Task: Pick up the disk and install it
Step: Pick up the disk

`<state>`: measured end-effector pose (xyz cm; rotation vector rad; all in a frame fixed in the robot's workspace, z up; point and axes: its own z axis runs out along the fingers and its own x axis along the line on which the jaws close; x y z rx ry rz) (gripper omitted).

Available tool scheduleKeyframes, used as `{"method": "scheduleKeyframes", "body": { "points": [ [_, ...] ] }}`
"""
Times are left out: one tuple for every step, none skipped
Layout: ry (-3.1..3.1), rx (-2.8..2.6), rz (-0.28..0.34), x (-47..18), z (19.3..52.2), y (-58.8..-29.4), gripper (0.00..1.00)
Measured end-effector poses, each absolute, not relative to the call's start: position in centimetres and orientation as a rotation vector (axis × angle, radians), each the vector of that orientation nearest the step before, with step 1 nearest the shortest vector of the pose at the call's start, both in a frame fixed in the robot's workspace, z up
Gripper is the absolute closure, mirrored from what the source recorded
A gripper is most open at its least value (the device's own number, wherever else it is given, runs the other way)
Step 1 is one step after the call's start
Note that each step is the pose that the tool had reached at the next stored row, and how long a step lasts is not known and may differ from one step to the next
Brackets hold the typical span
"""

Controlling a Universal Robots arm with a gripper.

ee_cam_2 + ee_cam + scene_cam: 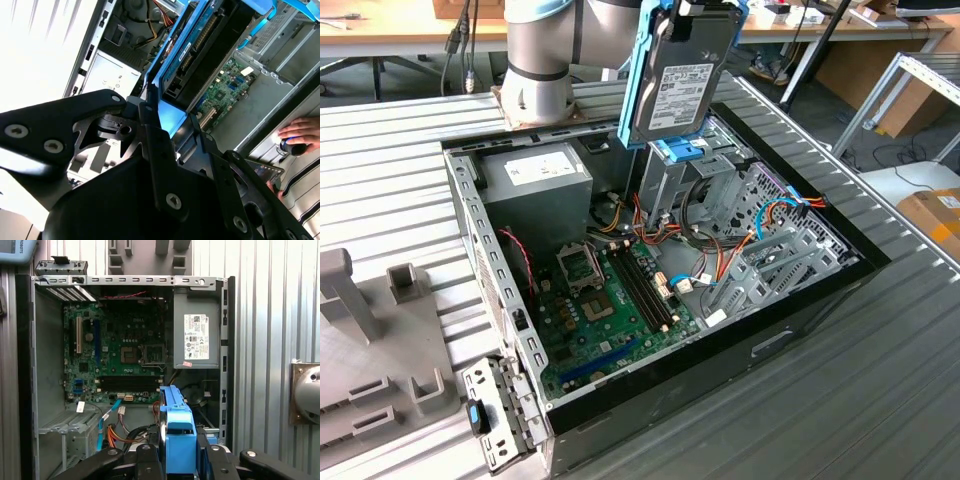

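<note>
The disk (685, 80), a black hard drive in bright blue rails, hangs upright above the open computer case (800, 300). It sits just over the tall silver cage (665, 195), which has a blue clip (678, 152) on top. My gripper (179, 462) is shut on the disk, and its black fingers (150, 460) flank the blue end tab (179, 440). The second wrist view shows the disk (200, 55) running away from the black gripper linkage (150, 165) toward the case interior.
Inside the case lie the green motherboard (610, 310), the grey power supply (535, 180) and orange and blue cables (760, 225). The arm's base (535, 70) stands behind the case. A grey fixture (370, 350) sits at the exterior view's left. A person's hand (300, 135) rests beside the case.
</note>
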<state>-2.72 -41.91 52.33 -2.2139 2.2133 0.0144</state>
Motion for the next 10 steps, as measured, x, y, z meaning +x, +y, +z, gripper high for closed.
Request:
{"method": "scheduleKeyframes", "body": {
  "points": [
    [2.213, -2.214, 0.014, -2.7, 52.3, -41.9, 0.64],
    [2.213, -2.214, 0.014, -2.7, 52.3, -41.9, 0.64],
    [2.213, -2.215, 0.014, -2.7, 52.3, -41.9, 0.64],
    [2.211, -2.216, 0.014, -2.7, 52.3, -41.9, 0.64],
    [2.21, -2.217, 0.015, -2.4, 52.3, -41.9, 0.64],
    [2.209, -2.218, 0.014, -2.0, 52.3, -41.9, 0.64],
    [2.209, -2.218, 0.015, -1.8, 52.3, -41.9, 0.64],
    [2.208, -2.219, 0.015, -1.7, 52.3, -41.9, 0.64],
    [2.207, -2.22, 0.015, -1.5, 52.3, -41.9, 0.64],
    [2.205, -2.223, 0.015, -1.2, 52.3, -41.9, 0.64]
  ]
}}
